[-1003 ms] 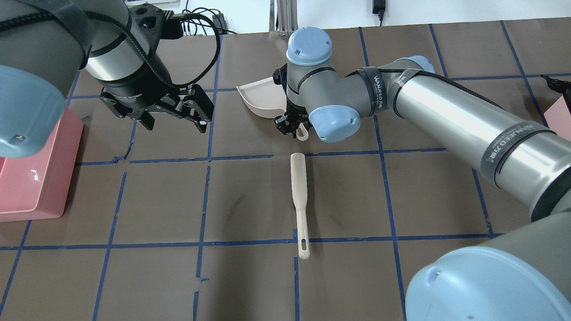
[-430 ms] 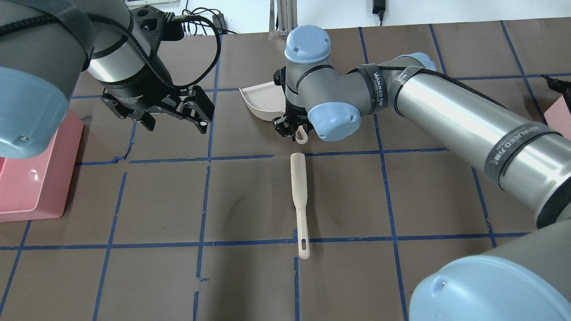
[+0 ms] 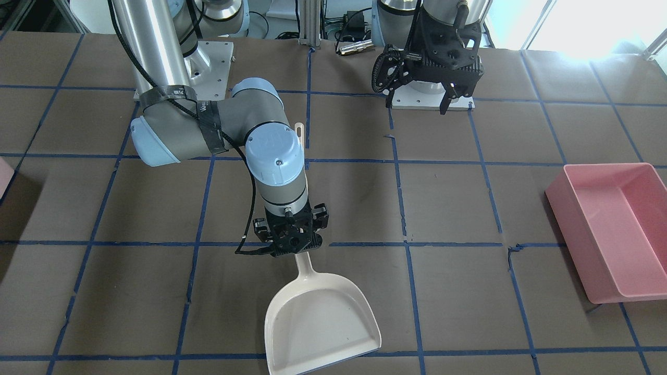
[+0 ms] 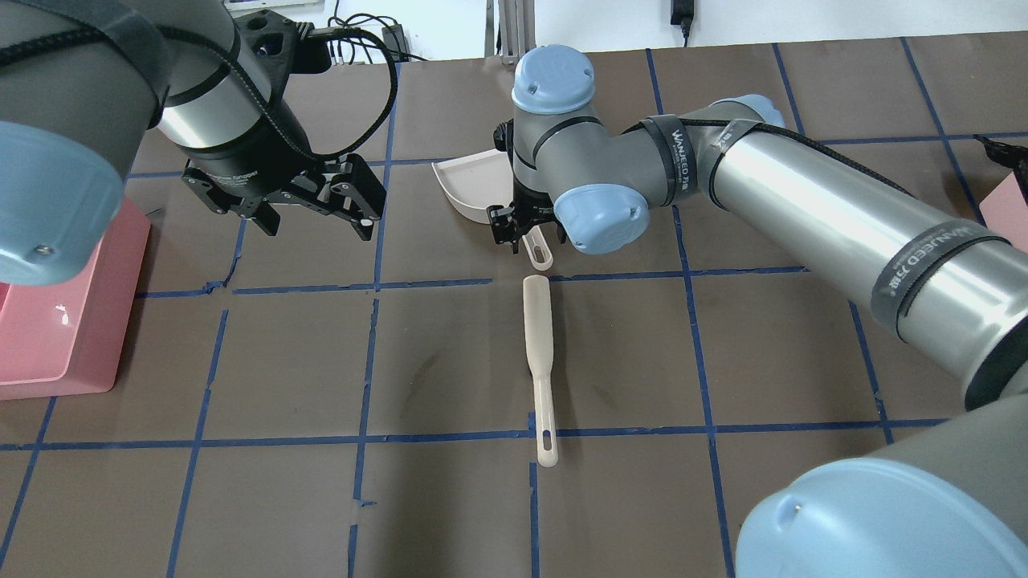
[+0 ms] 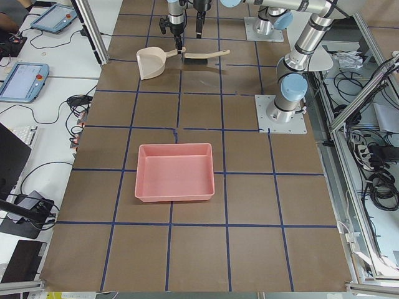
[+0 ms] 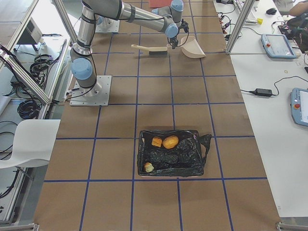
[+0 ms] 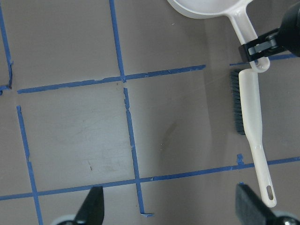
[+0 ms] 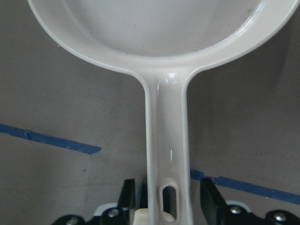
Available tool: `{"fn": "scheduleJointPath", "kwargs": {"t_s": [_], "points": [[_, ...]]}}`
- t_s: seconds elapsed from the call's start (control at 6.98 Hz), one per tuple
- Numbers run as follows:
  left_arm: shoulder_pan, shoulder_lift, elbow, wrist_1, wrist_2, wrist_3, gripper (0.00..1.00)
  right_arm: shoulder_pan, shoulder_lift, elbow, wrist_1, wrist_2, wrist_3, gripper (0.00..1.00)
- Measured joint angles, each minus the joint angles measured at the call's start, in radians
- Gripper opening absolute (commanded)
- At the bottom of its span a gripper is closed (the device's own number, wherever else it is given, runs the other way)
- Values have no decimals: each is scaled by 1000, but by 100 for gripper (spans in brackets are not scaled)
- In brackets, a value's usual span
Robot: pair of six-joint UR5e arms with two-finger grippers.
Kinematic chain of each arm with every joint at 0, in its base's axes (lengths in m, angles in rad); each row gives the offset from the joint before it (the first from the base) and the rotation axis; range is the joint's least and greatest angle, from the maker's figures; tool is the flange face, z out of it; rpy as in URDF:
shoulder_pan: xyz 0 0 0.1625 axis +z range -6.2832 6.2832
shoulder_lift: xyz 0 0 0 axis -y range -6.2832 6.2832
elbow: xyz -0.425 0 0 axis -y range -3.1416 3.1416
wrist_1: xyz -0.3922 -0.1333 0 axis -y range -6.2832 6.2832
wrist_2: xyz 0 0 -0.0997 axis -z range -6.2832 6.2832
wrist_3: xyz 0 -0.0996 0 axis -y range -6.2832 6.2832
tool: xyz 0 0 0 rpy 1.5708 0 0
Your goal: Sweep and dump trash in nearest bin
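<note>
Brush (image 4: 538, 361) beside dustpan (image 3: 319, 319) handle

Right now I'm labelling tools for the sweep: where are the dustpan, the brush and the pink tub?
dustpan (image 3: 318, 317): exterior front-facing view, on the pan's flat floor.
brush (image 4: 536, 325): overhead exterior view, on the wide back of its head.
pink tub (image 3: 615, 229): exterior front-facing view, on its bare inner floor.

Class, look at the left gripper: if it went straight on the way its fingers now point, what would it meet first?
The left gripper points down at the table. In its wrist view only bare brown paper and blue tape lie ahead; the brush sits off to one side, so probably the table first.
</note>
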Motion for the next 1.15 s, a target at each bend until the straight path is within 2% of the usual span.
{"fn": "scheduleJointPath", "kwargs": {"t_s": [0.29, 0.72, 0.86, 1.15], "points": [[0, 1, 1, 0, 2, 1, 100, -85, -25, -13, 4, -5, -77, 100], [1, -1, 0, 5, 3, 2, 100, -302, -83, -14, 48, -10, -188, 100], [1, -1, -1, 5, 3, 2, 100, -362, -106, -14, 97, -15, -230, 100], [-2, 0, -1, 5, 5, 2, 100, -424, -220, -23, 315, -34, -253, 100]]}}
